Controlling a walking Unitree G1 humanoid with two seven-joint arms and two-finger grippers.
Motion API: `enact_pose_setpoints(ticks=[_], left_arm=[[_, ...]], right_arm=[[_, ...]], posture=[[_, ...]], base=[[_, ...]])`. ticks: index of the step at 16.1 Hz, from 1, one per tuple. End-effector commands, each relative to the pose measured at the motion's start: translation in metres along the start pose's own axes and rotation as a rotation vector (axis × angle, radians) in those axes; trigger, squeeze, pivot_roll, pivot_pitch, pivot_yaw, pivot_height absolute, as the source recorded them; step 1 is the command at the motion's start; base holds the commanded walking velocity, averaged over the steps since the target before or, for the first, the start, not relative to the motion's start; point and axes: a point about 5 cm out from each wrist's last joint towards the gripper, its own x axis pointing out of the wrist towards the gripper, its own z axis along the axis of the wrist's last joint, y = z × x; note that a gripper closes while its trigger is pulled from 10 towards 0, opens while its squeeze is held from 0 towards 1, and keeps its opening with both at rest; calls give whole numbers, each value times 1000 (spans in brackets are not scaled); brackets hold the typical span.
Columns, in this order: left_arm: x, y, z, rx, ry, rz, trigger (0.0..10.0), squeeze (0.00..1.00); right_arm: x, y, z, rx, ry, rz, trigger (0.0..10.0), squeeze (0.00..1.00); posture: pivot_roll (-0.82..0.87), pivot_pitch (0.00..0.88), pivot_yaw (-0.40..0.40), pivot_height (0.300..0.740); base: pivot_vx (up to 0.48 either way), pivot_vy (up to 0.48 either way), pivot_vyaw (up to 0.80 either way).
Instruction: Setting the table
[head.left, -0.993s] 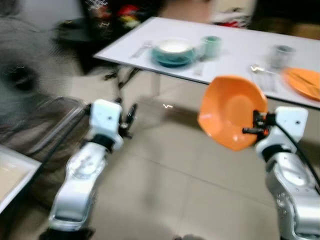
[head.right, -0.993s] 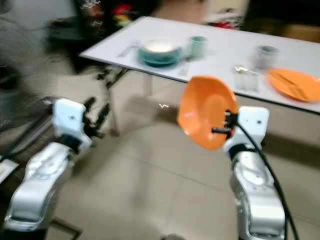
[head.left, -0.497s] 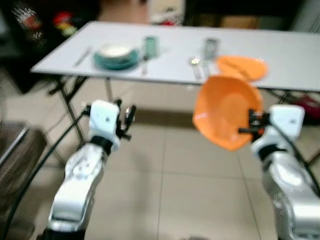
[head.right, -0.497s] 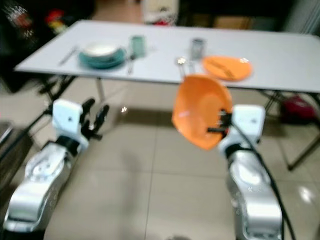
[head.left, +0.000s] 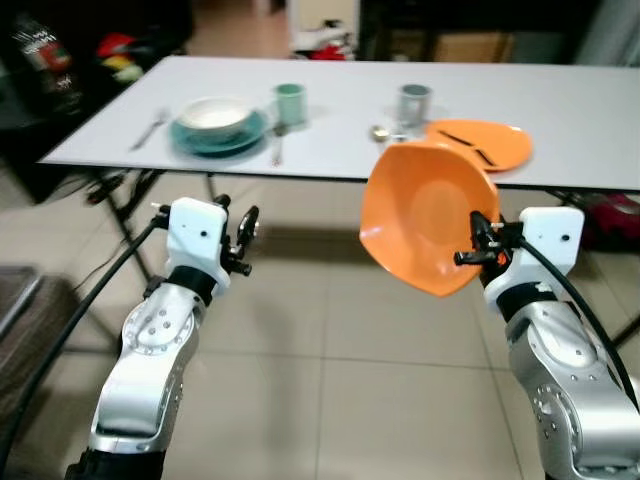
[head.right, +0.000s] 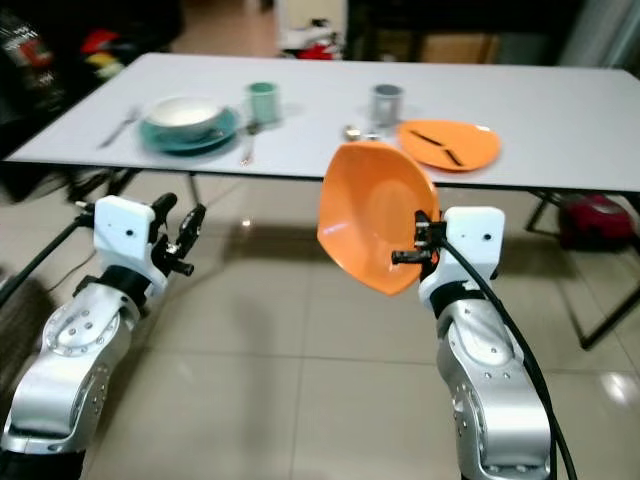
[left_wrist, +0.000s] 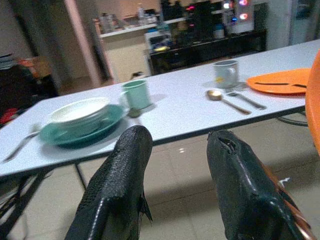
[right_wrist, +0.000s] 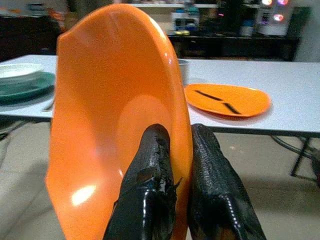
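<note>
While I stand on the tiled floor (head.left: 330, 350) facing the long white table (head.left: 560, 100), my right gripper (head.left: 478, 240) holds an orange bowl (head.left: 420, 225) by its rim, one finger inside the bowl and the other behind it, pinched tight on the edge. The bowl is tipped up on its side in the air, its hollow turned toward my left arm, and it hangs in front of the table's near edge, not touching it.

My left gripper (head.left: 240, 235) is raised beside it, well apart from the bowl, with its two fingers (left_wrist: 120, 180) spread and nothing between them.

On the table, to the left, a white bowl (head.left: 213, 112) sits on a teal plate (head.left: 218, 135), with a fork (head.left: 150, 128) further left and a pale green cup (head.left: 289, 101) just to the right of the plate. Another piece of cutlery (head.left: 277, 145) lies between plate and cup. Nearer the middle stands a grey mug (head.left: 414, 102), with a spoon (head.left: 379, 132) lying beside it. Just right of the mug is an orange plate (head.left: 490, 143) with dark chopsticks (head.left: 465, 142) lying across it.
</note>
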Motion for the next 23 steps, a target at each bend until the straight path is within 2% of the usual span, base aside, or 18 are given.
enact_pose_setpoints(ticks=[1,6,11,23], left_arm=[[3,-7,2,-2,-6,-29,10000,0],[6,-8,2,0,-6,-40,10000,0],[8,-7,2,-1,-4,-25,10000,0],[10,-7,2,-4,-3,-27,10000,0]], right_arm=[[-2,-10,6,1,-33,-50,10000,0],[-3,-12,7,22,-31,-60,10000,0],[1,-9,11,10,-52,-26,10000,0],[3,-11,10,11,-49,-35,10000,0]], posture=[[44,0,33,740],[38,0,40,740],[44,0,30,740],[46,0,32,740]], base=[[352,0,-800],[352,0,-800],[352,0,0],[353,0,0]])
